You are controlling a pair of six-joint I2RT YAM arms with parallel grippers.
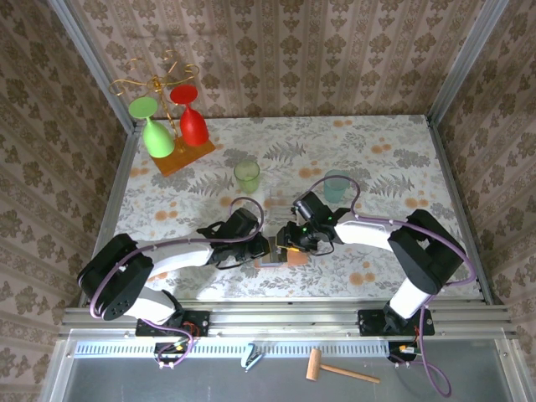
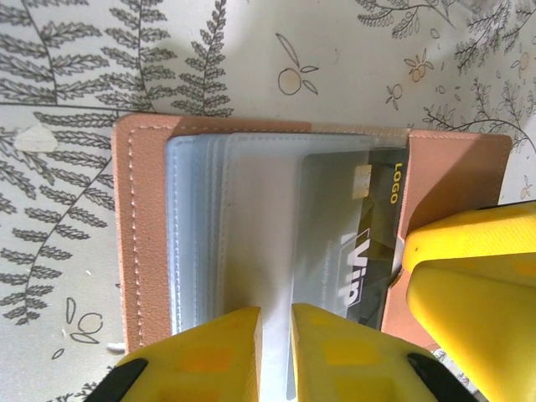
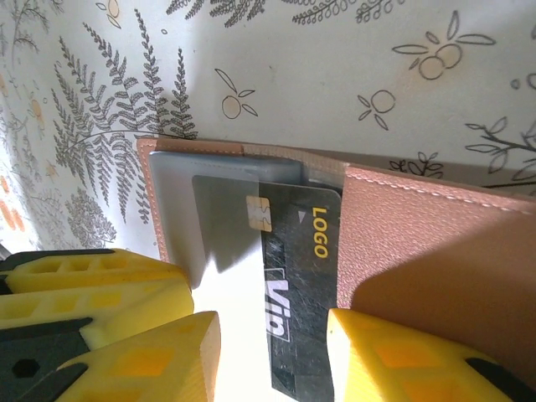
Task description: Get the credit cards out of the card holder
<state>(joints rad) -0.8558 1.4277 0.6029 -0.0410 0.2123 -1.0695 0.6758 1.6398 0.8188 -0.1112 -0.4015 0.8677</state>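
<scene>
1. Salmon-pink card holder (image 2: 144, 243) lies open on the flowery table (image 1: 402, 167). In the overhead view it's down near 6 o'clock, right between the two arms.
2. Left gripper (image 2: 275, 328): the fingers are squeezed almost together, with one of the clear pocket leaves running into the slit. To me that reads as pinched on the card holder's pocket pages, pinning the thing down.
3. A dark card (image 3: 306, 280) with gold "LOGO" and big "Vip" lettering sits in the pockets. One side is under a cloudy pocket leaf and the rest is bare, so it looks partway slid out. I can't spot any other cards from here.
4. Right gripper (image 3: 272, 325): the fingers stand apart with the card running between them, and the 3 o'clock finger is over the pink flap. I honestly can't tell if it's biting the card or just straddling it.
5. Step in hand, my guess: the first card is mid-pull and nothing is fully out yet.
6. Next move, as I see it:
   - The right side needs a proper hold on the card's bare end.
   - Then it wants a flat, straight pull along the pocket mouth while the left side anchors the card holder.
   - The card is thin and slick, so it could slip, or the whole card holder could drag along.
</scene>
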